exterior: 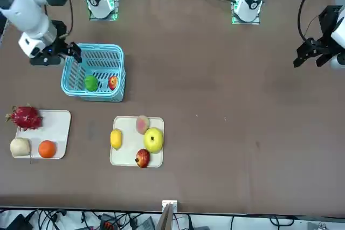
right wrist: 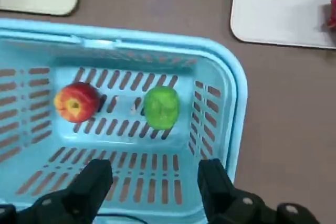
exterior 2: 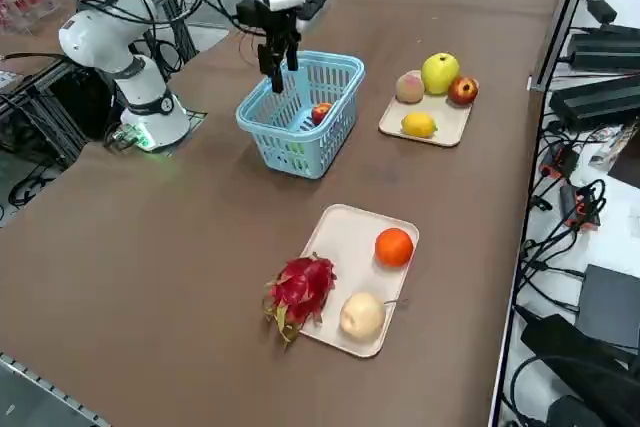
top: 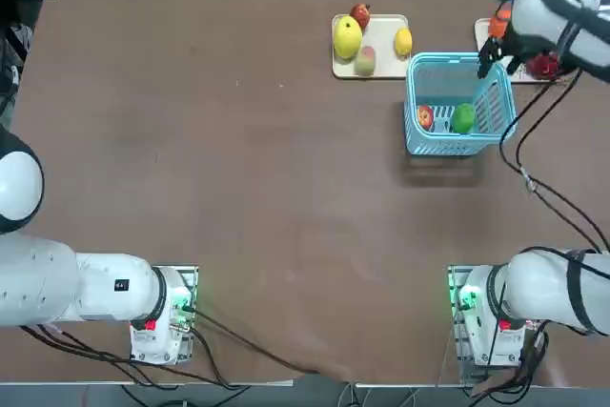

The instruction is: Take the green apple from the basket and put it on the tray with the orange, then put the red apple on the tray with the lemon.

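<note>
Open gripper over the basket, both apples below

To the left of the gripper, a cream, smooth tray [top: 380, 28] with rounded corners lies flat on the matte brown tabletop [top: 238, 188]. It carries a large, glossy yellow-green round fruit [top: 347, 37], a darker red fruit [top: 360, 14] beside it at the far edge, a pale pinkish fruit [top: 365, 61] and the small oval lemon [top: 403, 41], set apart toward the gripper.

Next comes the light blue plastic basket [top: 457, 151], rectangular with rounded corners and slotted sides and floor. Inside, left of the gripper and closer to the robot, lie the red apple [right wrist: 76, 102], with its pale yellowish patch, and the bright green apple [right wrist: 161, 107], slightly lumpy. The two are apart, the green one nearer the gripper.

The right gripper [right wrist: 153, 169] hangs above the basket's right part, its black, blocky fingers [right wrist: 94, 179] spread wide with open space between them; neither touches an apple.

Beyond the gripper and to its right, partly under the arm in the top view, is the pale tray [exterior: 54, 125]. It holds the orange [exterior: 47, 149], a smooth beige fruit [exterior: 20, 146] with a thin stem, and a spiky magenta dragon fruit [exterior: 26, 117] lying over its edge.
</note>
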Action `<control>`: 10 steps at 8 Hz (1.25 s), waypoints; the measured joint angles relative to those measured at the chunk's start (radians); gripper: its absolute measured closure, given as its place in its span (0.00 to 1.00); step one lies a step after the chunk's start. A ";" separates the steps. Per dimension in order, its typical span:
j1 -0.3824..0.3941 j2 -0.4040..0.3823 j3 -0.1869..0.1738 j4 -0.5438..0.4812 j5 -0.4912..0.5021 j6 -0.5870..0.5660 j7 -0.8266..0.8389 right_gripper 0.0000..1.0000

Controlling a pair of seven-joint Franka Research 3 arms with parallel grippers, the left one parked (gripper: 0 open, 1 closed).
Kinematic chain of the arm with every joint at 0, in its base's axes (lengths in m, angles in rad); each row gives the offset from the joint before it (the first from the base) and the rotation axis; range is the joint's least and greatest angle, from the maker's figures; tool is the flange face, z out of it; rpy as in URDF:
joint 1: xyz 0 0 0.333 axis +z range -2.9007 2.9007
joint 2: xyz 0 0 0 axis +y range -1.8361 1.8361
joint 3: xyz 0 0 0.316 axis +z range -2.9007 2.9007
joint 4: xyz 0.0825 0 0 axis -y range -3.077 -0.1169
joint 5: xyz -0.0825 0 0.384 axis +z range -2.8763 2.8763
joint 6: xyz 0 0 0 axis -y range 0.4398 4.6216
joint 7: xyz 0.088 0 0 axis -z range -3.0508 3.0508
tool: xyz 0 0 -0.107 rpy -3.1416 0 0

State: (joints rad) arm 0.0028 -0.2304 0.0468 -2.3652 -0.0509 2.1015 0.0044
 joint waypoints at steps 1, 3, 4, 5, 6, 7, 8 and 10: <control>0.000 0.000 0.000 -0.050 -0.022 0.067 0.000 0.00; 0.000 0.007 0.000 -0.152 -0.033 0.233 -0.001 0.00; 0.000 0.024 0.000 -0.186 -0.034 0.304 -0.002 0.00; 0.001 0.052 0.001 -0.201 -0.035 0.357 -0.002 0.00; 0.002 0.082 0.001 -0.205 -0.041 0.394 -0.003 0.00; 0.002 0.107 0.001 -0.206 -0.053 0.420 -0.003 0.00; 0.002 0.127 0.001 -0.208 -0.060 0.448 -0.003 0.00; 0.002 0.167 0.001 -0.221 -0.065 0.532 -0.003 0.00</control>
State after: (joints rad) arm 0.0047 -0.0635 0.0477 -2.5858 -0.1158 2.6330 0.0015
